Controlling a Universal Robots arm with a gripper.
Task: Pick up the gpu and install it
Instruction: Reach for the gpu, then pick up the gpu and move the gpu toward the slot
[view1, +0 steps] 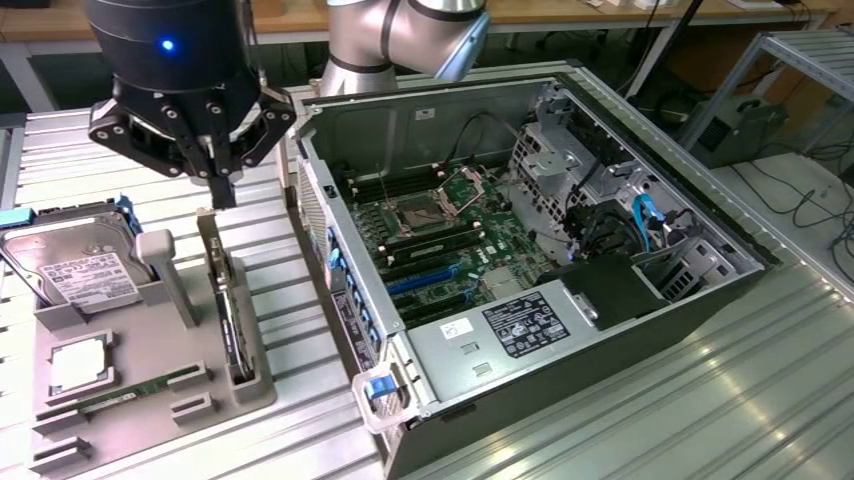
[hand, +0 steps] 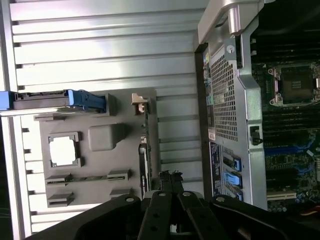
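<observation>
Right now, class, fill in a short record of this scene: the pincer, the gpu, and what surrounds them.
tool: pincer, shut and empty, just above the gpu
target: gpu stands on edge in the grey holder, not yet picked up
beside it: open computer case, to the exterior view's right of the holder
nearby: hard drive in the holder

closed claw (view1: 220, 196) just above gpu (view1: 230, 310), upright in tray (view1: 147, 372)
</observation>
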